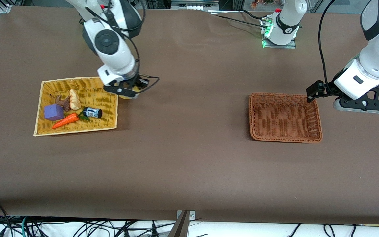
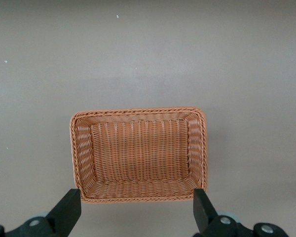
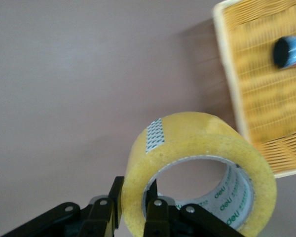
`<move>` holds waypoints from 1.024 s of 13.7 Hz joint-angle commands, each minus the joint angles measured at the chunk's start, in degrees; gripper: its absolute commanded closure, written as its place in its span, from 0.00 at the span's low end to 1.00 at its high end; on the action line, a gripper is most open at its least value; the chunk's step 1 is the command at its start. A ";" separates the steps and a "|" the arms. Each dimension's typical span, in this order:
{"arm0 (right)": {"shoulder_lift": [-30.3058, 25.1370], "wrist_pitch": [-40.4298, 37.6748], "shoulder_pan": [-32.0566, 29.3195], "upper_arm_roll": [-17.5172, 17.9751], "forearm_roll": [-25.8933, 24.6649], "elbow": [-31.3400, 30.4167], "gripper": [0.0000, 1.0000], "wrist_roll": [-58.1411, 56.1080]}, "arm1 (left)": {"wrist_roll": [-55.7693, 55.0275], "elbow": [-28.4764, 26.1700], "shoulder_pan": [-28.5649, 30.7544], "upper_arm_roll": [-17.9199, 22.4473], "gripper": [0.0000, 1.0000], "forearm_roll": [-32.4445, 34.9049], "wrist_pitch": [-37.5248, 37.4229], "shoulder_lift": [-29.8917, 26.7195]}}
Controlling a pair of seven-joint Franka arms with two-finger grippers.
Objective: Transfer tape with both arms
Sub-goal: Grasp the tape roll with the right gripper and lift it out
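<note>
Right wrist view shows the right pincer [image 3: 138, 207] pinching the wall of the translucent yellowish ring-shaped roll of packing tape [image 3: 197, 163], one finger inside the hollow centre and one outside. From the front, that pincer [image 1: 128, 92] holds the tape [image 1: 127, 95] in the air over the edge of the flat yellow woven tray [image 1: 77, 131] that is at the right arm's end of the brown counter [image 1: 189, 164]. In the tray near the pincer lie a small dark blue-labelled bottle [image 1: 92, 112], an orange carrot [image 1: 65, 120], a purple cube [image 1: 54, 112] and a pale shell-like piece [image 1: 74, 99]. The left pincer [image 2: 137, 210] hangs with its fingers spread wide beside the rectangular reddish-brown wicker basket [image 2: 138, 192], over the counter at the left arm's end [image 1: 362, 104].
</note>
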 commanded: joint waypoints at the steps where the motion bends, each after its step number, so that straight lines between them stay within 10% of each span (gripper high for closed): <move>1: 10.13 -1.82 4.46 -0.18 -0.05 11.05 1.00 7.02 | -0.80 2.37 -0.35 0.05 0.00 -1.35 -0.71 1.20; 14: 30.54 8.71 13.79 -0.27 -0.76 22.68 1.00 16.27 | -0.71 2.54 -0.97 -0.03 0.00 -1.52 -1.15 1.73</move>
